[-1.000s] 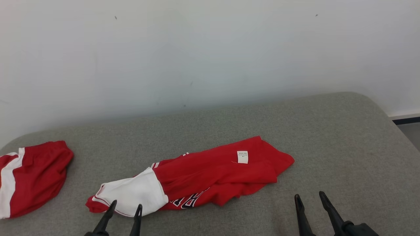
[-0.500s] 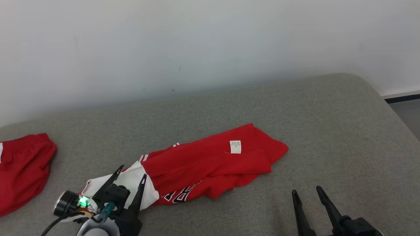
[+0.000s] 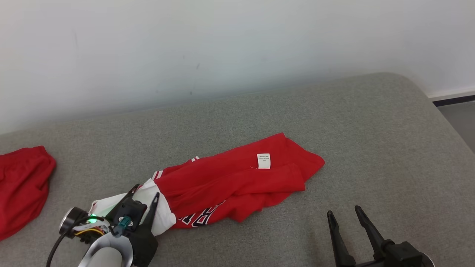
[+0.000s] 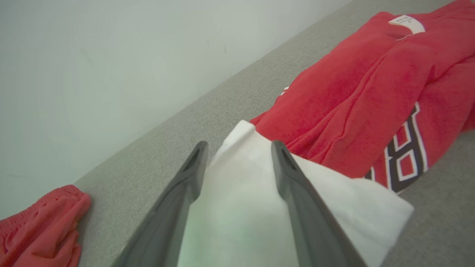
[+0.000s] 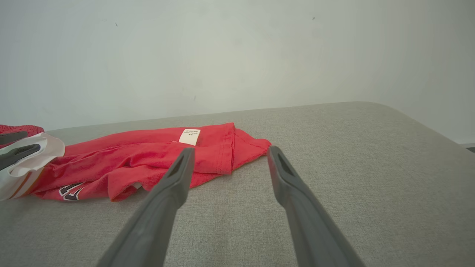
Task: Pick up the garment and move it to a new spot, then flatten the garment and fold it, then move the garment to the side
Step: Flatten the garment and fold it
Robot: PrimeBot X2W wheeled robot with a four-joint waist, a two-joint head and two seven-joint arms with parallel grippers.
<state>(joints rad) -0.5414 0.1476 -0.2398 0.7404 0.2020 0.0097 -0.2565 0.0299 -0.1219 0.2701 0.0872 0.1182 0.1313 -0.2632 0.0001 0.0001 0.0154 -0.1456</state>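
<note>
a grey fabric-covered bench with a rounded far right corner spreads across the head view, its weave fine and plain; behind it rises a white wall, marked by a few small dark specks; at the left edge of the bench lies a crumpled red cloth, partly cut off by the frame; its gathered hem shows in the left wrist view; at the far right a dark skirting strip runs along the foot of the wall, with grey floor below it
</note>
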